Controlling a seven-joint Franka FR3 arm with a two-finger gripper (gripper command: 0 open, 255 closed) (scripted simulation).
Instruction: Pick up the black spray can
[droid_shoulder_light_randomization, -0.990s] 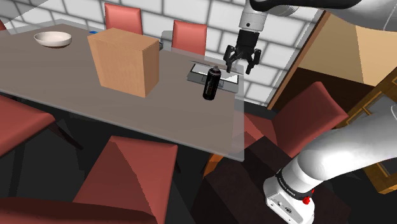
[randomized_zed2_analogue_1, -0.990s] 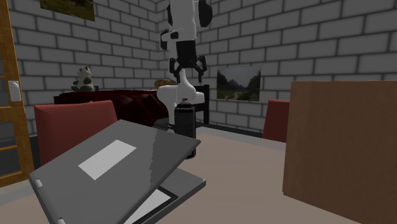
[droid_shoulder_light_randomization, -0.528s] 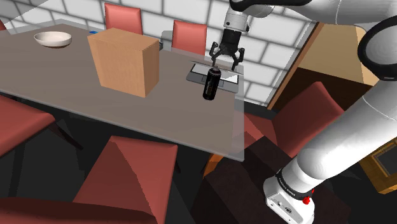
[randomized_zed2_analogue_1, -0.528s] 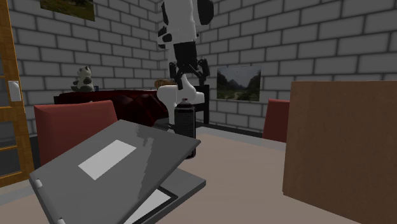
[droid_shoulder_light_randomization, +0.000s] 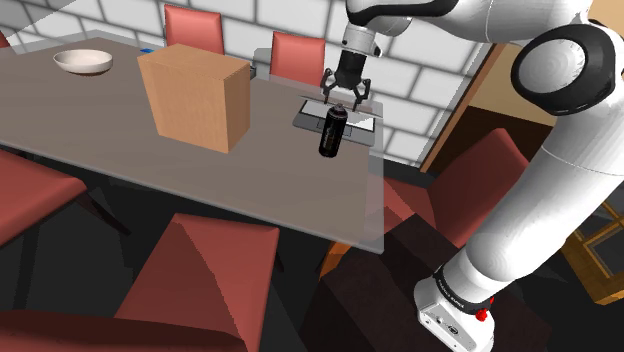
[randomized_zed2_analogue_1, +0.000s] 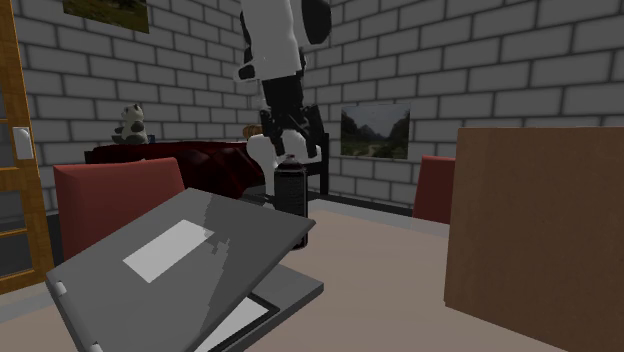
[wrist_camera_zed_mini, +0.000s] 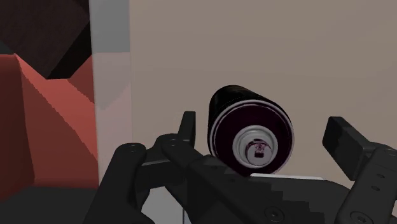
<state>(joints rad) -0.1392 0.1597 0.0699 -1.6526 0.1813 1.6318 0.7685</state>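
The black spray can (droid_shoulder_light_randomization: 332, 134) stands upright on the grey table (droid_shoulder_light_randomization: 120, 150), near the edge at the shoulder view's right. My gripper (droid_shoulder_light_randomization: 339, 97) hangs straight over its cap, open and pointing down. In the wrist view the can (wrist_camera_zed_mini: 251, 130) is seen end-on with its silver nozzle, and the gripper (wrist_camera_zed_mini: 262, 126) has one black finger (wrist_camera_zed_mini: 187, 127) on each side of it, neither touching. In the second exterior view the can (randomized_zed2_analogue_1: 290, 192) stands just under the gripper (randomized_zed2_analogue_1: 284, 140).
A grey laptop (droid_shoulder_light_randomization: 337, 111) lies open right behind the can. A brown cardboard box (droid_shoulder_light_randomization: 195, 96) stands further along the table and a white bowl (droid_shoulder_light_randomization: 83, 62) at the far end. Red chairs (droid_shoulder_light_randomization: 205, 275) surround the table.
The gripper has swung toward the shoulder view's left and come down, from beside the can to directly over its top. The can has not moved.
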